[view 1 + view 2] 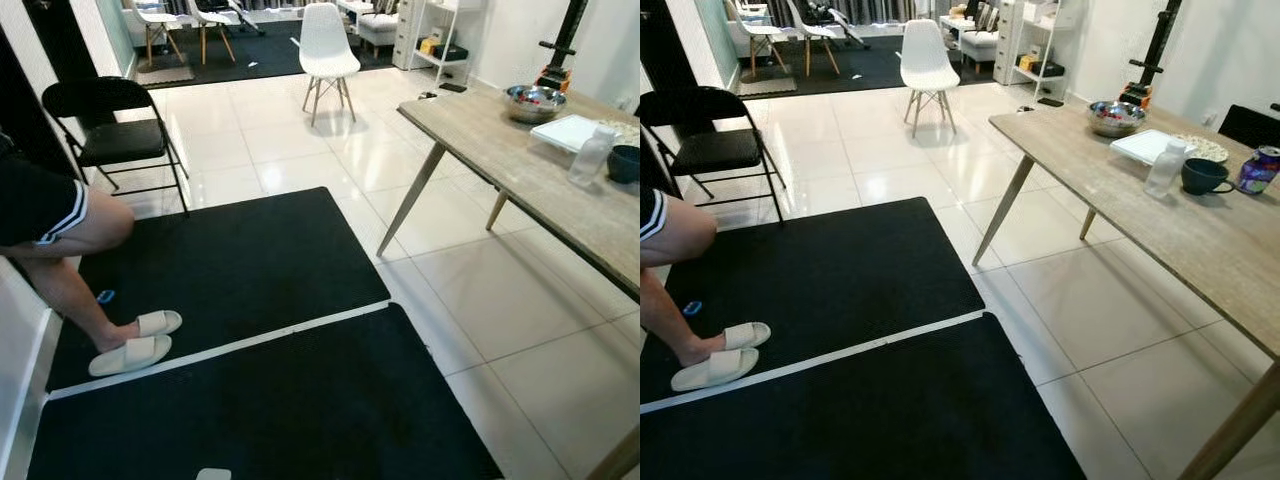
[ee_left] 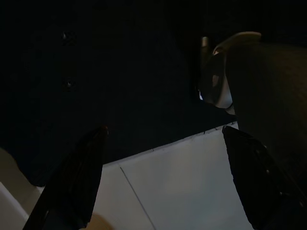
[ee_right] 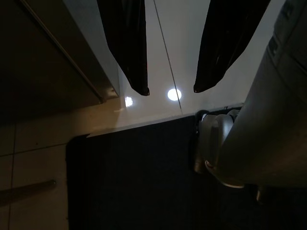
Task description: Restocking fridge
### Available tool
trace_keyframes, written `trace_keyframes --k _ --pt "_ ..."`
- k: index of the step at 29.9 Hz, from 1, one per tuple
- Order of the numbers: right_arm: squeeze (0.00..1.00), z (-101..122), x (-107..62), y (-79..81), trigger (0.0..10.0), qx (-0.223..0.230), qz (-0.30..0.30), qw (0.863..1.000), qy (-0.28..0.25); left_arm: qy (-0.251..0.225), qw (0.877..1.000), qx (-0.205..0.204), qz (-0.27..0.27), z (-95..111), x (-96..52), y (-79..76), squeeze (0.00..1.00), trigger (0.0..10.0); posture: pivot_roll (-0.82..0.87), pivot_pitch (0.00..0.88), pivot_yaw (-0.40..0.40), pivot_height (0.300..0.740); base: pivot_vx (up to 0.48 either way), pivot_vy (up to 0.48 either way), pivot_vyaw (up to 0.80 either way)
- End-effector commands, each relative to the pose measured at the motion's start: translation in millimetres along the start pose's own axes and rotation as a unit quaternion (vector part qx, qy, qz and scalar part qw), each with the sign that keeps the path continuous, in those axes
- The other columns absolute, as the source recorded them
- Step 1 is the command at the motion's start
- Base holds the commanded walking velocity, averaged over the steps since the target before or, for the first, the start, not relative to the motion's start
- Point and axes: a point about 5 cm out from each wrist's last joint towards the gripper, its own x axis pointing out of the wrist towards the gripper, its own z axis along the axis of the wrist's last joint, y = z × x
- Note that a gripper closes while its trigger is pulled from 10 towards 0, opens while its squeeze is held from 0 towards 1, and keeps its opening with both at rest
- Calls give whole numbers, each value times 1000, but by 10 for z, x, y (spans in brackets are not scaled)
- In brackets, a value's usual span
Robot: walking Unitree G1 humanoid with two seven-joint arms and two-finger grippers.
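On the wooden surface [image 1: 1200, 240] to the robot's right stand a plastic bottle [image 1: 1164, 168] and can [image 1: 1259, 170]. Both end effectors [image 2: 163, 177] [image 3: 170, 88] hang spread, empty; it should turn squarely before reaching.

Head views bright and sharp, tiles [image 1: 300, 140] glaring; wrist views dim.

Person [image 1: 60, 250] cut off above thigh; table [image 1: 1200, 240] cropped right

Landmark: wooden table [image 1: 1160, 215]
On the table: metal bowl [image 1: 1115, 117], white tray [image 1: 1148, 146], clear bottle [image 1: 1164, 168], dark mug [image 1: 1206, 176], can [image 1: 1260, 170]
Beyond its far end: white chair [image 1: 924, 62]
Beside it on the floor: black mats [image 1: 840, 340], folding chair [image 1: 710, 140], person's legs in slippers [image 1: 718, 360]
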Motion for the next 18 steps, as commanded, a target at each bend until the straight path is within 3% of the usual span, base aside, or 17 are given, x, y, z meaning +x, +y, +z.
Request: trace_keyframes --k 1,18 --pt "0 -21 -4 -23 10000 0 -5 1000 4 10 1000 4 -11 -44 8 -66 0 10000 -93 0 -17 740 330 0 0" --pt "0 -19 -5 -38 10000 -1 -9 1000 7 8 1000 4 -13 -34 14 -92 0 10000 -94 0 -18 740 349 0 0"
